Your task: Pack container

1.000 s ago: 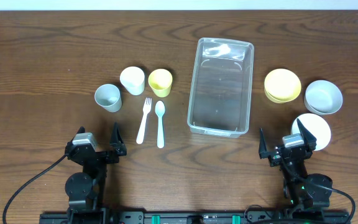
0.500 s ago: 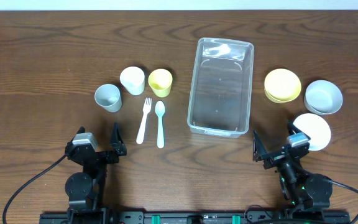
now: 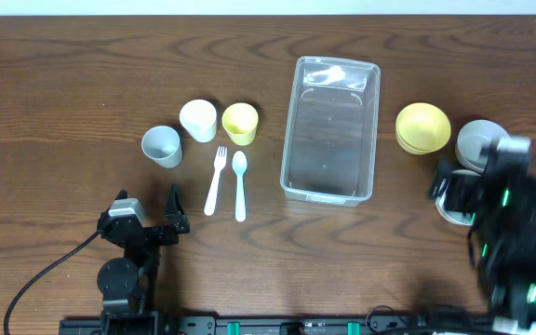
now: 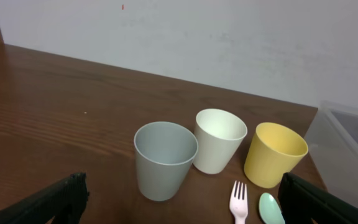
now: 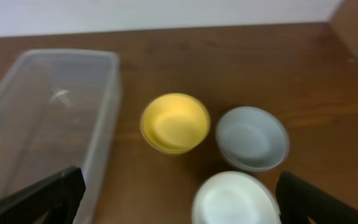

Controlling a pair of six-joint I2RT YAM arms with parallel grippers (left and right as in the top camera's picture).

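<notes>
The clear plastic container [image 3: 330,130] stands empty at the table's middle; its left wall also shows in the right wrist view [image 5: 48,118]. To its right are a yellow bowl [image 3: 423,127], a grey bowl [image 3: 473,140] and a white bowl [image 5: 235,199], which my raised right arm mostly hides from overhead. My right gripper [image 5: 179,208] is open and empty, above the white bowl. To the container's left are grey [image 3: 161,145], white [image 3: 197,120] and yellow [image 3: 240,122] cups, a white fork [image 3: 215,180] and a pale spoon [image 3: 240,185]. My left gripper [image 3: 147,221] is open and empty, near the front edge.
The brown wooden table [image 3: 63,74] reaches a white wall at the back. In the left wrist view the cups stand in a row, grey [image 4: 165,158], white [image 4: 219,140] and yellow [image 4: 274,152], with the fork [image 4: 238,202] in front.
My right arm has lifted off its rest and moved forward and to the right, over the white and grey bowls. The left arm and all the objects have not moved.
</notes>
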